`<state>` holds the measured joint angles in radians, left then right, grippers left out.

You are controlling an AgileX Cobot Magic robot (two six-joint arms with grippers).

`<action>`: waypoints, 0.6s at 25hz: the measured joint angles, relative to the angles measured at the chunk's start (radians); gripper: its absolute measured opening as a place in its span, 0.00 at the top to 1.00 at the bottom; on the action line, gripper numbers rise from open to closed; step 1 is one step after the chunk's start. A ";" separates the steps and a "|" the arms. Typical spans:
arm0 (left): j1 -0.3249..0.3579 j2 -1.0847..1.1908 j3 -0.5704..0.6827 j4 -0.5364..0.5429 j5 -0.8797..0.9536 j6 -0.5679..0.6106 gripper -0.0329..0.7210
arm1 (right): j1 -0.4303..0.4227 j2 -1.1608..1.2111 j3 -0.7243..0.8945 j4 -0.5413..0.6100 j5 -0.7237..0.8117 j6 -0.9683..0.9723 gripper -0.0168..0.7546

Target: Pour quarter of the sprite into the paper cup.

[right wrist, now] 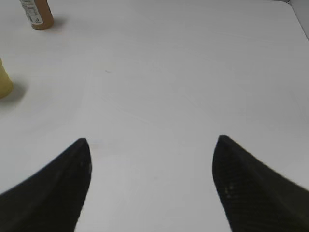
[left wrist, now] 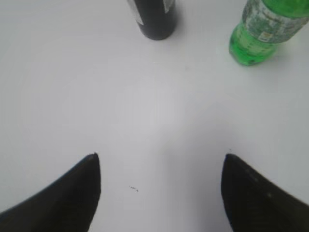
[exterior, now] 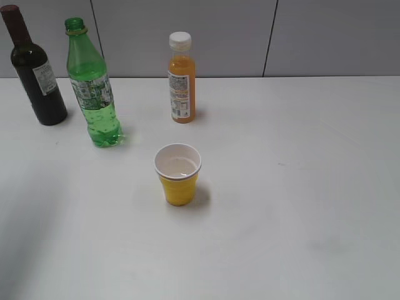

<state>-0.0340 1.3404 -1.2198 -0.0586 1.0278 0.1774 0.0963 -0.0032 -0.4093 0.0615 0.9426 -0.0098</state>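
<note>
The sprite (exterior: 94,94) is a tall green bottle with a green cap, upright at the back left of the white table; its base shows at the top right of the left wrist view (left wrist: 260,34). The paper cup (exterior: 178,174) is yellow with a white inside and stands upright in the middle; its edge shows at the left of the right wrist view (right wrist: 4,82). My left gripper (left wrist: 161,157) is open and empty over bare table, short of the sprite. My right gripper (right wrist: 152,141) is open and empty, right of the cup. Neither gripper shows in the exterior view.
A dark wine bottle (exterior: 36,72) stands left of the sprite and shows in the left wrist view (left wrist: 155,18). An orange juice bottle (exterior: 181,81) with a white cap stands behind the cup and shows in the right wrist view (right wrist: 36,13). A grey wall (exterior: 250,31) bounds the back.
</note>
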 joint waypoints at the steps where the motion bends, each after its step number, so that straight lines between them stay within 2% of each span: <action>1: 0.013 -0.028 0.015 0.002 0.003 0.000 0.17 | 0.000 0.000 0.000 0.000 0.000 0.000 0.21; 7: 0.071 -0.240 0.184 0.010 0.005 0.000 0.17 | 0.000 0.000 0.000 0.000 0.000 0.000 0.21; 15: 0.075 -0.567 0.476 0.010 0.054 -0.020 0.17 | 0.000 0.000 0.000 0.000 0.000 0.000 0.21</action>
<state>0.0414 0.7731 -0.7442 -0.0483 1.0817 0.1578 0.0963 -0.0032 -0.4093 0.0615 0.9426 -0.0098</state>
